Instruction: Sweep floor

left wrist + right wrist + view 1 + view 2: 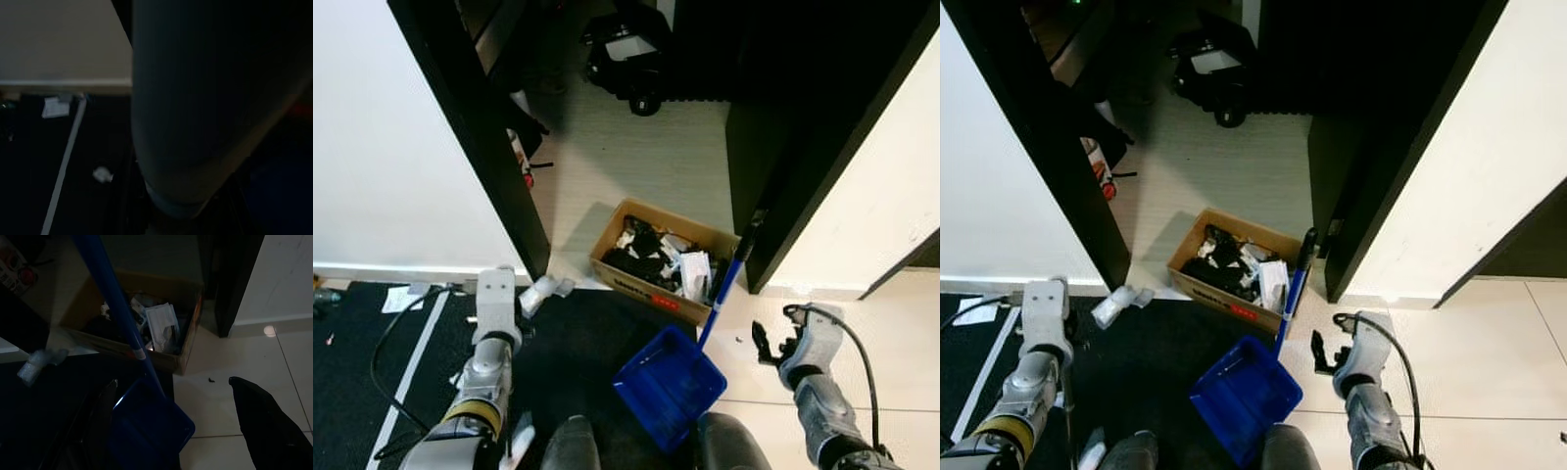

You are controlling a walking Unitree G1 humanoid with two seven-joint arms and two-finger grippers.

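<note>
blue plastic long-handled dustpan (669, 384) standing free; right gripper (771, 345) open, empty, beside it; next: grasp handle

Floor (636, 157): pale boards in doorway, light tiles (901, 333) right of box, black mat (578, 343) just in front of box. Cardboard box (658, 257) of trash on boards at doorway. Blue dustpan (668, 384) just in front of box, straddling mat and tile. Crumpled wrapper (544, 291) left of box. Paper scrap (403, 299) well left of box. Dark speck (738, 339) on tile right of box.
</note>
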